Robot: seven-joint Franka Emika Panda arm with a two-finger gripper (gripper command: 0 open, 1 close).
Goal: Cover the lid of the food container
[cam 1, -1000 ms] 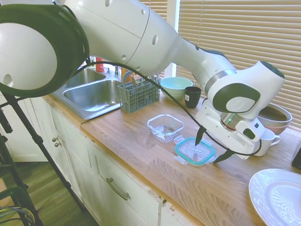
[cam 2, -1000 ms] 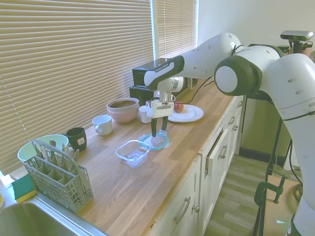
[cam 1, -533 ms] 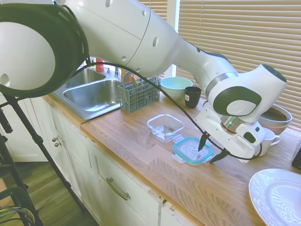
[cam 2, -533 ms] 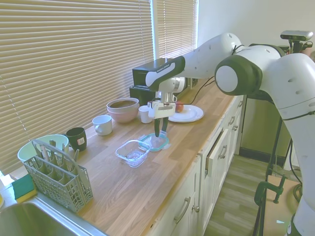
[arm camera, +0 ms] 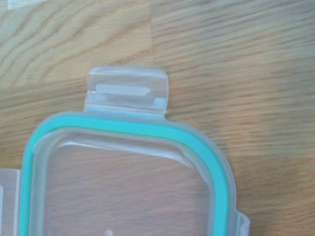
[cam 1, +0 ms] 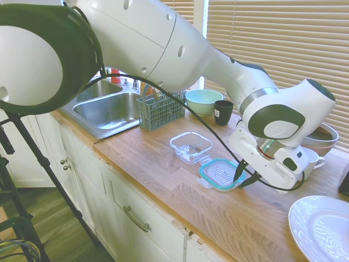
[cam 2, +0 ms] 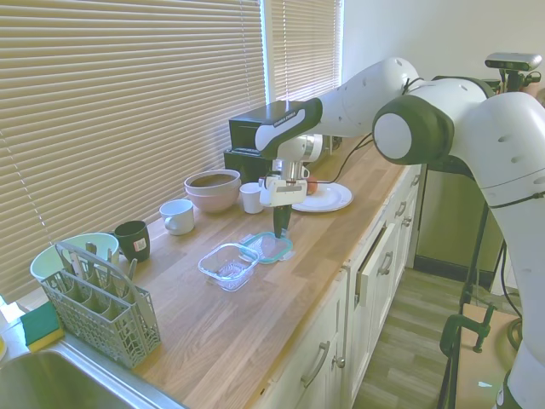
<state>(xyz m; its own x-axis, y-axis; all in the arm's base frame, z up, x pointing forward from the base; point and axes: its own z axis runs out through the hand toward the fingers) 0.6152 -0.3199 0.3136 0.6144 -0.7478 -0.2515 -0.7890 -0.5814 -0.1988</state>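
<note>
The lid, clear with a teal rim seal, lies flat on the wooden counter, just right of the food container, a small clear rounded-square dish standing open and empty. My gripper points down at the lid's edge farthest from the container, its fingers drawn together on the rim. From the other side, the gripper stands upright over the lid, with the container beside it. The wrist view shows one corner of the lid and a snap tab against the wood.
A mint-green bowl, black cup and grey utensil rack stand behind the container, next to the sink. A brown bowl and white mug sit behind the gripper. A white plate lies near the counter's right end.
The fingers have drawn together from wide open onto the lid's rim as the gripper dropped lower. The lid has shifted slightly toward the container.
</note>
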